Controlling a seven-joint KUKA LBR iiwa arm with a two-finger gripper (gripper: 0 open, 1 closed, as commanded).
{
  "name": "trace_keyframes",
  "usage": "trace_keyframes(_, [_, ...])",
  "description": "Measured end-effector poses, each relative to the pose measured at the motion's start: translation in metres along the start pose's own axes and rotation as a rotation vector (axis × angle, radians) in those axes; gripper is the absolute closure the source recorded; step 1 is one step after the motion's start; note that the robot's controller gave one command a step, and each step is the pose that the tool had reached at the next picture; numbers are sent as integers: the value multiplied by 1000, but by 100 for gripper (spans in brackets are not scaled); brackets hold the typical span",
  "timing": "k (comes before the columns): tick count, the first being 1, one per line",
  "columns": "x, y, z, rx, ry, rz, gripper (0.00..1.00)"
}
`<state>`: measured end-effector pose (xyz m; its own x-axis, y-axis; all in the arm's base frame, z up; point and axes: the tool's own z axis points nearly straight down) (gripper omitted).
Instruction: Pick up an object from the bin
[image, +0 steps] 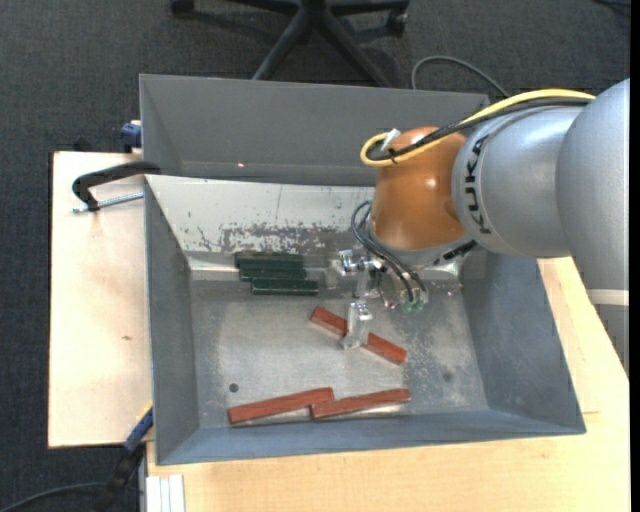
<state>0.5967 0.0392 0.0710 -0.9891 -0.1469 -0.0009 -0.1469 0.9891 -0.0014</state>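
A single camera looks steeply down into the grey bin (165, 300) from its near side, facing the far wall. The bin spans most of the frame, and the arm (540, 170) enters from the right.

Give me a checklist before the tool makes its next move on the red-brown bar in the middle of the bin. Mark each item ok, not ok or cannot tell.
1. The tool is above the middle red-brown bar: ok.
2. That bar lies flat on the bin floor, apart from other things: ok.
3. The dark green blocks by the back wall are clear of the tool: ok.
4. The two long red-brown bars by the front wall are clear of the tool: ok.
5. The tool has hold of the bar: cannot tell.
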Motion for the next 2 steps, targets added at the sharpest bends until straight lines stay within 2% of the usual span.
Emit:
trace_keyframes(1, [0, 3, 0, -3, -1, -2, 100])
trace_keyframes(2, [28, -6, -207, 0, -15, -67, 100])
